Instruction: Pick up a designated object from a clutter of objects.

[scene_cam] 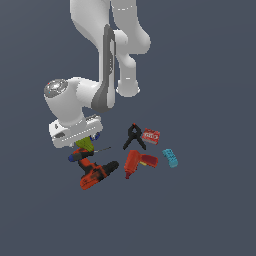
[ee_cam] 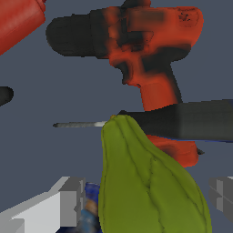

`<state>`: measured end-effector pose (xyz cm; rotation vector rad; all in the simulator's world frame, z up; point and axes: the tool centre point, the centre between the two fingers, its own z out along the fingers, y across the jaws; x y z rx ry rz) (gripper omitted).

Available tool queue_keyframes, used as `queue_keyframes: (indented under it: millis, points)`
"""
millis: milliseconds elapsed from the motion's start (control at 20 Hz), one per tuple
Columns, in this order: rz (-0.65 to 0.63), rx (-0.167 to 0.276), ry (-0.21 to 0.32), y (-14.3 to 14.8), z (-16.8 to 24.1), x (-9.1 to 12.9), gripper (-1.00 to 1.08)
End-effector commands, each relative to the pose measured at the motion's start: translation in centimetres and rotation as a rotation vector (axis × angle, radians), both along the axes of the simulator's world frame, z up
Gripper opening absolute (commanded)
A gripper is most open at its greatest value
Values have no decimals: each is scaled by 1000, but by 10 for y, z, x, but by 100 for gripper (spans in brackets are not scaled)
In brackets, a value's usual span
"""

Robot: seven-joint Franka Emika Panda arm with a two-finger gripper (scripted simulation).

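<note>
gripper [ee_cam: 144, 200]: fingers apart, one each side of the pear; contact not clear, can't tell if clamped
pear [ee_cam: 145, 182]: yellow-green, between the fingers, just above the drill
drill [ee_cam: 141, 54]: red-black, beside pear tip
screwdriver [ee_cam: 182, 120]: dark handle, crosses drill grip behind pear
blue can [ee_cam: 91, 205]: mostly hidden by pear
second drill [scene_cam: 137, 162]: well apart from pear

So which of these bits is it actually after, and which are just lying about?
In the job:
- yellow-green pear-like object
- gripper, a finger on either side of it

Just lying about:
- two drills, one red-and-black, one red
- black clamp
- red box
- teal block
- screwdriver
</note>
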<state>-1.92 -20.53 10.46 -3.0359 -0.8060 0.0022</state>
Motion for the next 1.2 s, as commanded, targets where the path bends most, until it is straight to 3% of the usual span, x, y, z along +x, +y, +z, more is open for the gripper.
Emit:
queue_keyframes:
  millis: [0,50,100,750,1150]
  points:
    - [0,0,-1,0,-4,1,100]
    - [0,0,-1,0,-4,1,100]
    - [0,0,-1,0,-4,1,-100]
    - [0,-1,-3,1,-1,1,-100]
    - [0,-1,-3,20,25,0,-100]
